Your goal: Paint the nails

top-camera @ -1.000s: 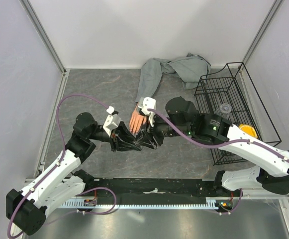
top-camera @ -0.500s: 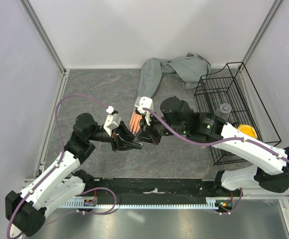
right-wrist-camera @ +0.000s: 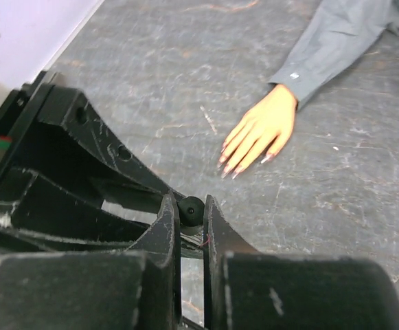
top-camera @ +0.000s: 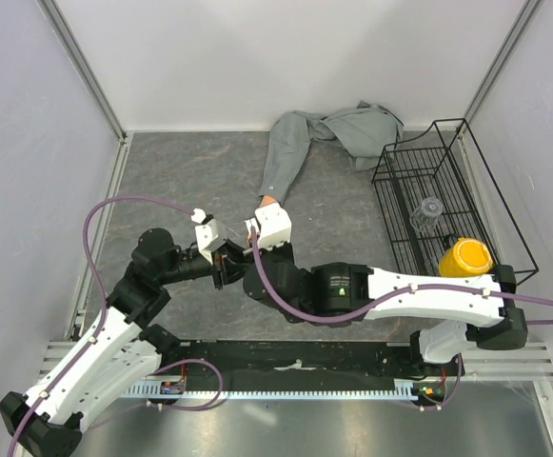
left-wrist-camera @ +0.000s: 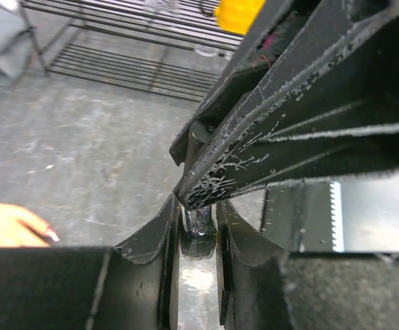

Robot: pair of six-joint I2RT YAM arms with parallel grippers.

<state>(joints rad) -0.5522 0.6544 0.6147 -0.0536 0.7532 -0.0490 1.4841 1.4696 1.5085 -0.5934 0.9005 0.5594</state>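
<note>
The mannequin hand (right-wrist-camera: 261, 132) lies palm down on the grey table, its grey sleeve (top-camera: 278, 162) running to the back. Its small pinkish nails (right-wrist-camera: 229, 169) show at the fingertips in the right wrist view. One nail (left-wrist-camera: 51, 236) shows at the left edge of the left wrist view. In the top view the right wrist hides most of the hand. My left gripper (left-wrist-camera: 198, 206) is shut on a small dark glittery bottle (left-wrist-camera: 199, 232). My right gripper (right-wrist-camera: 191, 204) is shut on the bottle's black cap (right-wrist-camera: 191, 210). The two grippers meet just in front of the fingers, left (top-camera: 221, 263) and right (top-camera: 241, 268).
A black wire basket (top-camera: 438, 190) stands at the right, with a clear cup (top-camera: 430, 211) and a yellow object (top-camera: 464, 257) in it. The rest of the grey shirt (top-camera: 347, 129) is bunched at the back. White walls close in the table.
My right arm has swung round toward the near side and its wrist has moved left over the hand. My left gripper has drawn back a little to the left. Both stay joined at the bottle.
</note>
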